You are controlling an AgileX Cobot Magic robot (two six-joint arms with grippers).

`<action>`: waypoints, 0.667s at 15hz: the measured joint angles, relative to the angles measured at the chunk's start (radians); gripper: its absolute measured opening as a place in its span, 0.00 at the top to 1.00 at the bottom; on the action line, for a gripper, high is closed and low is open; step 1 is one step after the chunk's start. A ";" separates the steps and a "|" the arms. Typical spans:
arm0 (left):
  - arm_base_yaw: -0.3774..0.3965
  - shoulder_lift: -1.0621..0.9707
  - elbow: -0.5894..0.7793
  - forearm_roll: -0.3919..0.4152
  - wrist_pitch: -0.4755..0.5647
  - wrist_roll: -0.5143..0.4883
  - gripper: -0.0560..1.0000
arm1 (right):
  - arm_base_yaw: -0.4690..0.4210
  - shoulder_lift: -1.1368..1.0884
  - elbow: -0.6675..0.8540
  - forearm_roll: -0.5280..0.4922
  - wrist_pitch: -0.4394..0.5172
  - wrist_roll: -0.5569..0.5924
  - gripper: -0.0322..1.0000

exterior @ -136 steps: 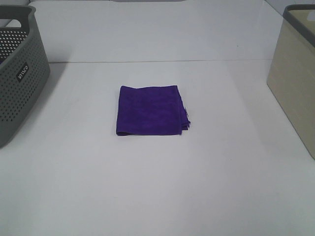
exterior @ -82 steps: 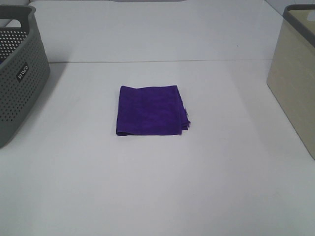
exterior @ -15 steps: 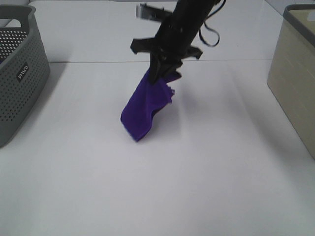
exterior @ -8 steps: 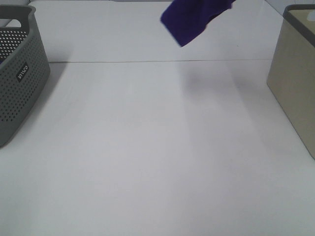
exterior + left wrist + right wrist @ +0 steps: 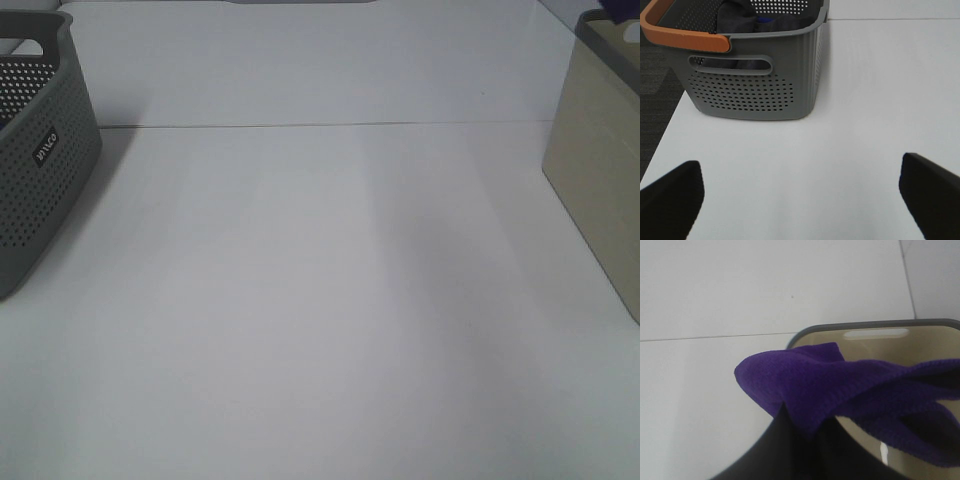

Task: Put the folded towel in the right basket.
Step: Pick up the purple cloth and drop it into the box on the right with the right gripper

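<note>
The purple folded towel [image 5: 840, 385] hangs bunched from my right gripper [image 5: 807, 432], which is shut on it. In the right wrist view the towel hangs over the open top of the beige right basket [image 5: 875, 325], whose grey rim shows behind it. In the exterior high view this basket [image 5: 600, 150] stands at the right edge; a bit of the towel shows over it, and both arms are out of that view. My left gripper [image 5: 800, 200] is open and empty, its dark fingers [image 5: 670, 195] spread over the bare white table.
A grey perforated basket [image 5: 40, 160] stands at the left edge of the table. In the left wrist view this basket [image 5: 755, 95] has an orange handle [image 5: 680, 37] and holds dark cloth. The white table [image 5: 320, 300] lies between the two baskets.
My right gripper took the towel off the middle of the table and carried it up and to the right, to the top right corner of the exterior view. The table's middle is now bare.
</note>
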 joint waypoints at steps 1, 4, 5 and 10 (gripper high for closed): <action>0.000 0.000 0.000 0.000 0.000 0.000 0.01 | -0.042 0.003 0.000 0.000 0.004 0.000 0.90; 0.000 0.000 0.000 0.000 0.000 0.000 0.01 | -0.136 0.035 0.000 0.000 0.008 0.000 0.90; 0.000 0.000 0.000 0.000 0.000 0.000 0.01 | -0.145 0.040 0.000 0.000 0.008 0.000 0.90; 0.000 0.000 0.000 0.000 0.000 0.000 0.01 | -0.163 0.060 0.104 -0.020 0.008 -0.016 0.57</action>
